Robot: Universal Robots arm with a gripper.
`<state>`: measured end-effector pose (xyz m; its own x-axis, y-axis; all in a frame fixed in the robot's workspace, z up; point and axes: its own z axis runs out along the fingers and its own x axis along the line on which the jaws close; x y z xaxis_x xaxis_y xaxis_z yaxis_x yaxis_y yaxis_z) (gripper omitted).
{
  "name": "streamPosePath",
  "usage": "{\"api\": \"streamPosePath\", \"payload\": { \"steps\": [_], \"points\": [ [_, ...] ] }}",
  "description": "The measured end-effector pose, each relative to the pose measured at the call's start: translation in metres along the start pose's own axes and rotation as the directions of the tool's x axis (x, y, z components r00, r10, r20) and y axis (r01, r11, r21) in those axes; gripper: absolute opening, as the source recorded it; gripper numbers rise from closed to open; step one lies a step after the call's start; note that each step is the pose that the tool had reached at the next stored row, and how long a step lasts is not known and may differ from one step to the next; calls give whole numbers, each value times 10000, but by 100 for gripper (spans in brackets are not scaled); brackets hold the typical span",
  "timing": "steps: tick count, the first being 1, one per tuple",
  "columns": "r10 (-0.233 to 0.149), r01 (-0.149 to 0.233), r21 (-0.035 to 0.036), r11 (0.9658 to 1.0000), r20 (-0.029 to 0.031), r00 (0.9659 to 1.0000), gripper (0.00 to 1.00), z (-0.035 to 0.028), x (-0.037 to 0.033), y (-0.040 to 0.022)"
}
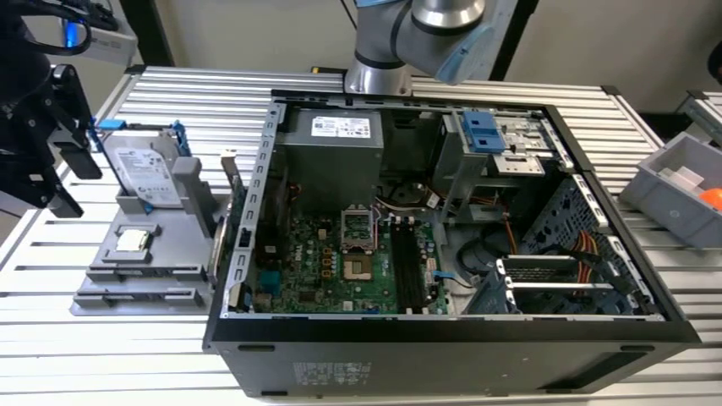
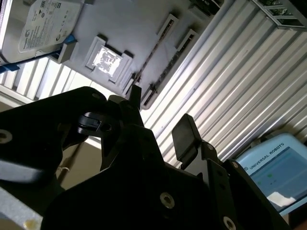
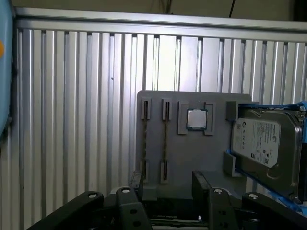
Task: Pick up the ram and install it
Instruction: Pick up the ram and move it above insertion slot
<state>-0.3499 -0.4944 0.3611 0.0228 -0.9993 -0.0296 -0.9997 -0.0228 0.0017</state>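
Note:
The ram (image 3: 165, 141) shows as a thin dark stick, edge-on, standing in a slot of the grey holder (image 3: 192, 153). In the second wrist view the ram (image 2: 152, 51) runs between two slot ends of that holder (image 2: 144, 19). My gripper (image 3: 168, 187) is open and holds nothing. Its two black fingers (image 3: 199, 179) hang short of the holder's near edge, apart from the ram. The second wrist view shows the gripper (image 2: 160, 117) the same way. At the exterior view's left, my gripper (image 1: 62, 169) hangs above the table beside the holder (image 1: 141, 279).
The holder also carries a hard drive (image 1: 152, 173) in a blue-edged bracket and a square processor (image 1: 130, 241). An open computer case (image 1: 451, 220) with its green motherboard (image 1: 338, 262) and black slots (image 1: 408, 266) lies to the exterior view's right. A grey bin (image 1: 682, 190) stands at the far right.

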Motion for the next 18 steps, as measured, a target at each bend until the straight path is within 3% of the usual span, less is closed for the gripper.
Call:
{"api": "streamPosePath", "payload": {
  "steps": [18],
  "points": [
    [2,-2,-17,10000,-30,10000,100,107,4,0]
  ]
}}
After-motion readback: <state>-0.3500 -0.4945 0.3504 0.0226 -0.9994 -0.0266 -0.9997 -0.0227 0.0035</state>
